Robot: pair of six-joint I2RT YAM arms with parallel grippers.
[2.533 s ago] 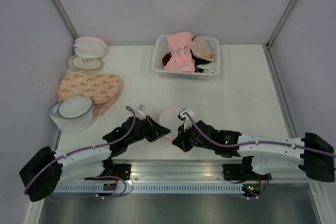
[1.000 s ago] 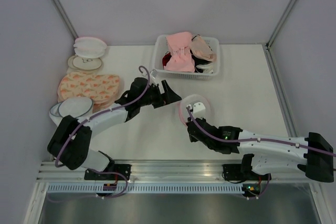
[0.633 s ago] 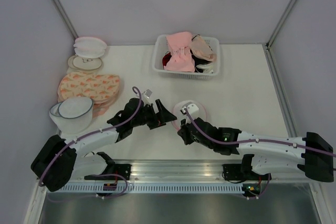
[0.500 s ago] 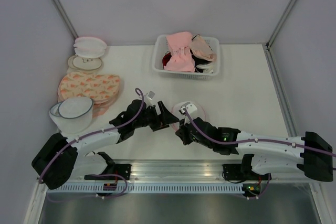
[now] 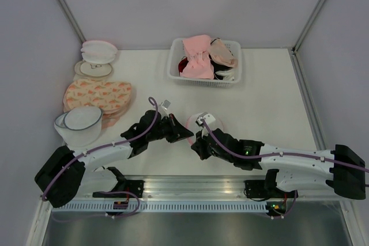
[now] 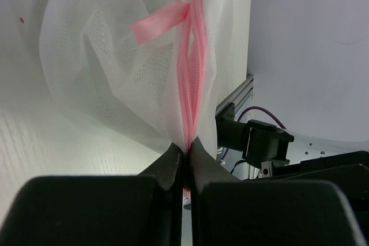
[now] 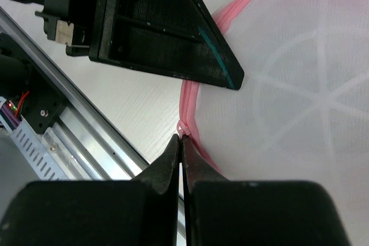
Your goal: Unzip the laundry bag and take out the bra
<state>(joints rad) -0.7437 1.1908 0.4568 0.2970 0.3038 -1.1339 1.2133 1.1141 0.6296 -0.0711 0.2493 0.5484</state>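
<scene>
**Pinching the pink zipper from both sides**

Your left gripper [image 6: 185, 150] has its jaws clamped on the pink zipper trim [image 6: 190, 84] of the laundry bag [image 6: 104, 67]. The right gripper [image 7: 182, 140] has its jaws pressed together on the same trim at the bag's rim, where a small zipper tab sits. The bag lies between the two grippers, by the middle of the table's [image 5: 271, 96] near edge. The stretch of zipper in your left wrist view is closed, and a pink ribbon loop [image 6: 158, 22] hangs beside it. A white basket [image 5: 174, 68] of garments stands at the far edge. The orange-patterned bags [image 5: 98, 93] lie along the left edge.
</scene>
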